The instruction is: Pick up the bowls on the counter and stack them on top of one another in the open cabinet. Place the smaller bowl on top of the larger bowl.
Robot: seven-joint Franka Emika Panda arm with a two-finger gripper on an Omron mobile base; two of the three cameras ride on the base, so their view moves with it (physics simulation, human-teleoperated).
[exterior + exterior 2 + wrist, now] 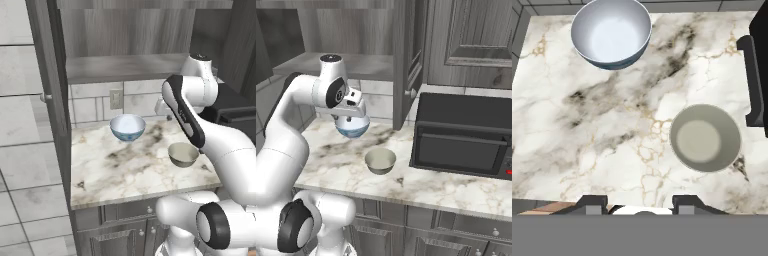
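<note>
**Both bowls on the marble surface, gripper above with nothing in it**

The larger bowl (pixel 127 127), white inside with a blue patterned outside, stands upright toward the back of the surface (pixel 125 170), near the tiled wall. The smaller bowl (pixel 183 154), plain grey-beige, stands upright nearer the front edge and to the right, well apart from the larger one. From the hand camera both are seen from above, the larger bowl (pixel 611 33) at the upper left and the smaller bowl (pixel 705 138) at the right, each showing a bare inside.

The gripper (pixel 641 204) hangs above the surface, looking straight down; its two fingertips (pixel 592 204) stand apart with nothing between them, touching neither bowl.

Above the surface, the open cabinet (pixel 125 67) shows a flat grey shelf, its long door (pixel 47 95) swung out to the left. A black microwave (pixel 463 135) sits on the surface to the right of the smaller bowl (pixel 380 160).
</note>
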